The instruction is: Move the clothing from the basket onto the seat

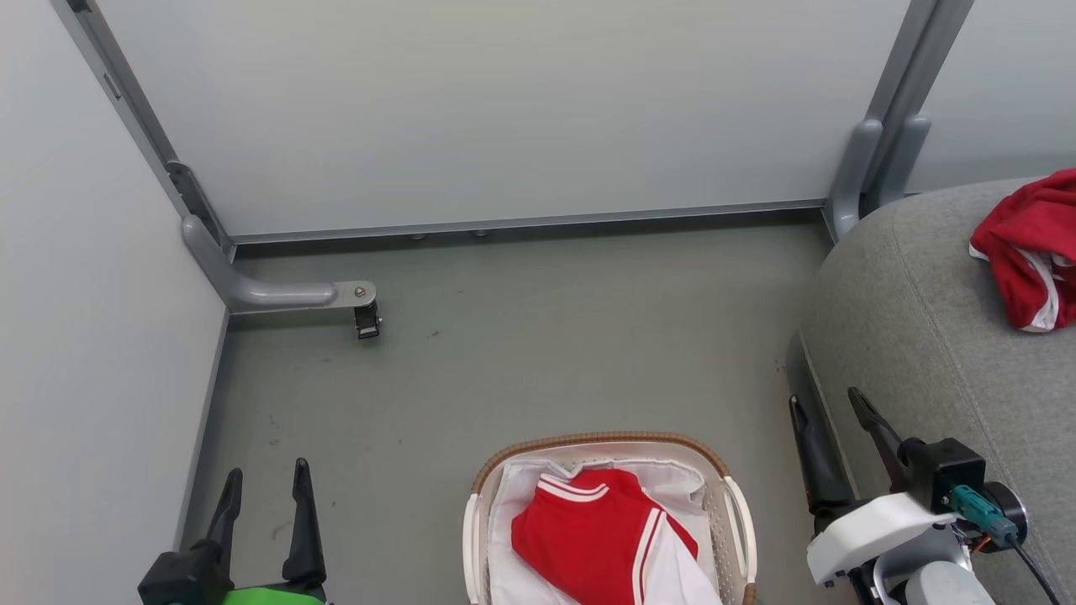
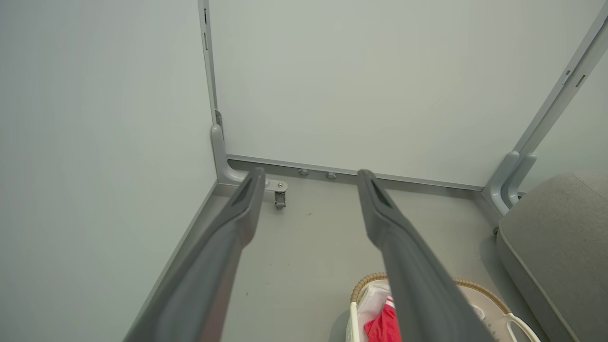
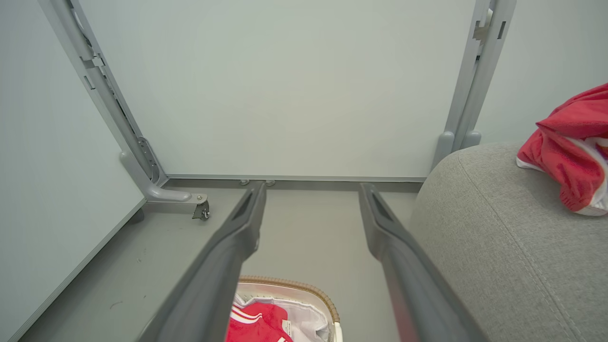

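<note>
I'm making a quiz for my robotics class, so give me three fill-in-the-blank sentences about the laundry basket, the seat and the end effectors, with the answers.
1. The jersey inside the laundry basket is ____ with white stripes.
2. The grey seat already holds ____ red garment.
3. The left end effector and the right end effector are both ____ and hold nothing.
Missing words: red; one; open.

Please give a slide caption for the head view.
Open left gripper and right gripper flank the basket holding a red garment; another red garment lies on the grey seat.
</note>
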Tool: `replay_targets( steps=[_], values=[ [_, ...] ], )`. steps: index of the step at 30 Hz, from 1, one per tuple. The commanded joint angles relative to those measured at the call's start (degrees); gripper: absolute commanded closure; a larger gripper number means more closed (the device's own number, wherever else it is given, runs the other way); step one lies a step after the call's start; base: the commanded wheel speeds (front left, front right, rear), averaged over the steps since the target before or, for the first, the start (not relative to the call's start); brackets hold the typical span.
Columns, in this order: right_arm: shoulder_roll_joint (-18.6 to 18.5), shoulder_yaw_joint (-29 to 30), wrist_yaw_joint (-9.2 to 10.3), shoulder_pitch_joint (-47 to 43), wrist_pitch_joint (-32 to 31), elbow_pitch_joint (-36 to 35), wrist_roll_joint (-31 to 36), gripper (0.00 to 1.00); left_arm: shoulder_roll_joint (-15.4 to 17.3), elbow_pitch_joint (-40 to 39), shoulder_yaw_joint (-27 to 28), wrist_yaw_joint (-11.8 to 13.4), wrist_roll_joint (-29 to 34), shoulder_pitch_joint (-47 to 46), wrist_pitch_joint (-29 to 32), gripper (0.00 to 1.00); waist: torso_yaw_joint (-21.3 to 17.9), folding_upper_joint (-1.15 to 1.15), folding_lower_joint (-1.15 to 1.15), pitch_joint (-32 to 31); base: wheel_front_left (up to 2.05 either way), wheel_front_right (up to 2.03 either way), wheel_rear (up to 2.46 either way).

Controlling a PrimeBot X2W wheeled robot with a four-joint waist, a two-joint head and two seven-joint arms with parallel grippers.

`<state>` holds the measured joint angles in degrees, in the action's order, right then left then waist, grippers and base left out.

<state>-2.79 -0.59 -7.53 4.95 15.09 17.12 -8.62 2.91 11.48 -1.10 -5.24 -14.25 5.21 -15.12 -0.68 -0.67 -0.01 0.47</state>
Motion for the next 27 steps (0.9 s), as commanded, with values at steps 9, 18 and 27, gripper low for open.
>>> replay_targets(
  steps=[9, 18, 27],
  values=[
    [-0.20, 0.56, 0.08, 0.03, 0.12, 0.18, -0.32, 0.00, -0.01, 0.51, 0.08, -0.39, -0.17, -0.83, -0.05, 0.00, 0.11, 0.67, 0.01, -0.28, 0.00, 0.00, 0.00],
    [-0.20, 2.32, 0.08, 2.03, 0.12, -1.43, 1.22, 0.00, 0.00, 1.57, -3.48, -1.27, 3.25, -4.19, -0.05, 0.00, -0.28, 0.67, 0.01, 2.34, 0.00, 0.00, 0.00],
    [-0.18, 8.94, 0.08, 9.23, 0.12, -6.59, 4.22, 0.00, 0.07, 8.82, -14.68, -2.28, 7.58, -19.72, -0.04, 0.00, -1.13, 0.67, 0.01, 13.73, 0.00, 0.00, 0.00]
  ],
)
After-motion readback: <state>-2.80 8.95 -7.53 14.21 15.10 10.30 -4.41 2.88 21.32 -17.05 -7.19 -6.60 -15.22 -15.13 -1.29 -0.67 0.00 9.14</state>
